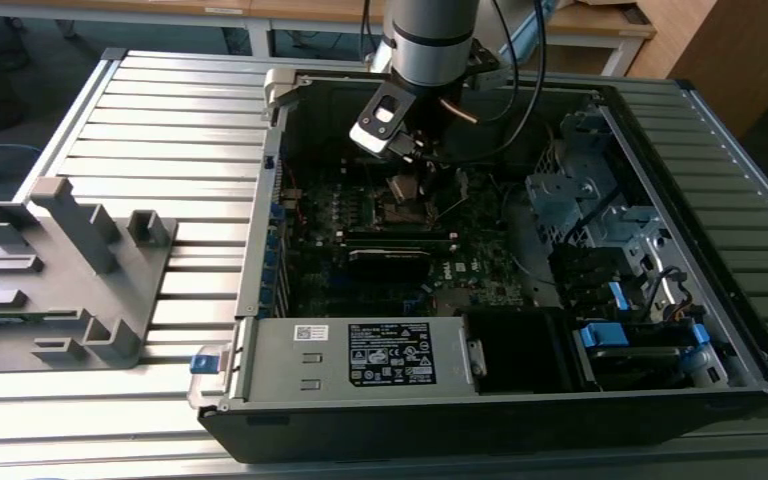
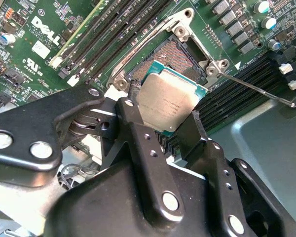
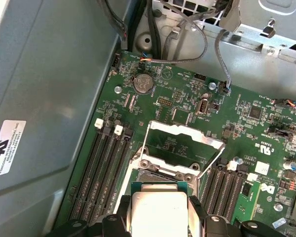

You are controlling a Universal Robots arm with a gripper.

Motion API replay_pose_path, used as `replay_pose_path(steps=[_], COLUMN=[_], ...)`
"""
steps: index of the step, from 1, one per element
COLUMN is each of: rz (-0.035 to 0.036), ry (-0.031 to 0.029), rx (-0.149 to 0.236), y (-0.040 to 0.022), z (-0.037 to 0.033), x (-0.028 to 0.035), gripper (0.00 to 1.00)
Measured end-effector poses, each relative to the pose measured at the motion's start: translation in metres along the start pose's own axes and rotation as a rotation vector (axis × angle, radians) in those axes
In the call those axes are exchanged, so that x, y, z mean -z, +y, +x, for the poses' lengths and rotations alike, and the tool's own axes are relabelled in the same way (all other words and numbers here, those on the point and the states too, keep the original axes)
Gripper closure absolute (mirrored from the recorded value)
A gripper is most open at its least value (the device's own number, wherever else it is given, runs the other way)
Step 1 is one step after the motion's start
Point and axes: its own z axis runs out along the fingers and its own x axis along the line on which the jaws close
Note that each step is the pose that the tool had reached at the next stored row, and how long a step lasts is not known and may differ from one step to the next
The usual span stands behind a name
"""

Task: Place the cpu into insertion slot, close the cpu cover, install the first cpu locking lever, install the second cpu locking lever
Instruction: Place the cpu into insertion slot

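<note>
Silver-grey flat square cpu (image 2: 170, 98) sits pinched by its edges in my black gripper (image 2: 164, 117), close over the dark, silver-rimmed insertion slot (image 2: 168, 55), at six o'clock from the gripper in the exterior view.

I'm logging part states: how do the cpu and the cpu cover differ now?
The cpu is a solid plate; the cpu cover is an open frame with a window. The cpu is held between the fingers; the cpu cover stands swung up, ungripped. Both are silvery and squarish.

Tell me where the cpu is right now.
In both wrist views the cpu is clamped in the pincer, over the open insertion slot, not yet seated.
</note>
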Motion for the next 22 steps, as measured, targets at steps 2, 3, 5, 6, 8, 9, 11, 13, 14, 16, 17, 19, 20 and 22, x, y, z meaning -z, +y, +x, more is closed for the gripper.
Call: replay_pose_path(steps=[2,3,5,6,8,9,11,13,14,16,17,19,20,22], rz=[0.0001,0.0,0.0,0.0,0.0001,0.0001,-0.0006,-0.0011,-0.0013,-0.0019,-0.0021,-0.0027,-0.0029,-0.0035], ry=[0.0,0.0,0.0,0.0,-0.0001,-0.0004,-0.0019,-0.0044,-0.0056,-0.0081,-0.0094,-0.0119,-0.0132,-0.0156], rx=[0.0,0.0,0.0,0.0,-0.001,-0.005,-0.029,-0.065,-0.083,-0.119,-0.137,-0.174,-0.192,-0.228], y=[0.0,0.0,0.0,0.0,0.0,0.0,0.0,-0.0001,-0.0001,-0.0001,-0.0001,-0.0002,-0.0002,-0.0003], z=[0.0,0.0,0.0,0.0,0.0,0.0,0.0,0.0,0.0,0.0,0.0,0.0,-0.0001,-0.0001], x=[0.0,0.0,0.0,0.0,0.0,-0.0001,-0.0007,-0.0012,-0.0015,-0.002,-0.0023,-0.0029,-0.0032,-0.0038], gripper=[0.46,0.46,0.46,0.46,0.46,0.46,0.46,0.46,0.46,0.46,0.46,0.46,0.46,0.46])
